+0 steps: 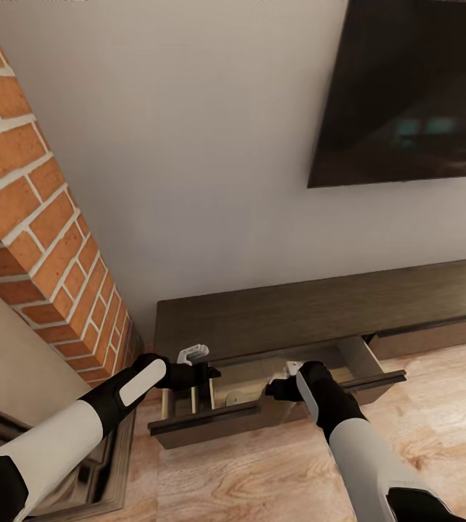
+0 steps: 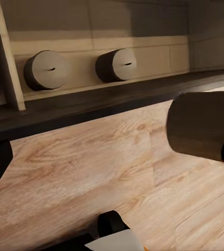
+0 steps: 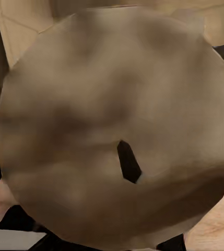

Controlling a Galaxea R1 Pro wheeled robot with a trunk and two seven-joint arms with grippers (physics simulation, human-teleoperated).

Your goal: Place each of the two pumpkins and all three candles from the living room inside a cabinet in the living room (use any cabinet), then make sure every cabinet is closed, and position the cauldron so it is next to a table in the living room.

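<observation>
A candle (image 3: 117, 125) fills the right wrist view, held at the right gripper (image 1: 285, 386) over the cabinet (image 1: 319, 312)'s open drawer (image 1: 276, 406), where two more candles (image 2: 46, 69) lie. Left gripper (image 1: 202, 373): fingers' state unclear.

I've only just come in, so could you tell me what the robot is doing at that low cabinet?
The robot faces the dark wooden cabinet under the television, with one drawer pulled out. Two candles already lie inside. The right gripper holds a third candle over the open drawer, apparently about to put it in. The left gripper hangs over the drawer's other end.
</observation>
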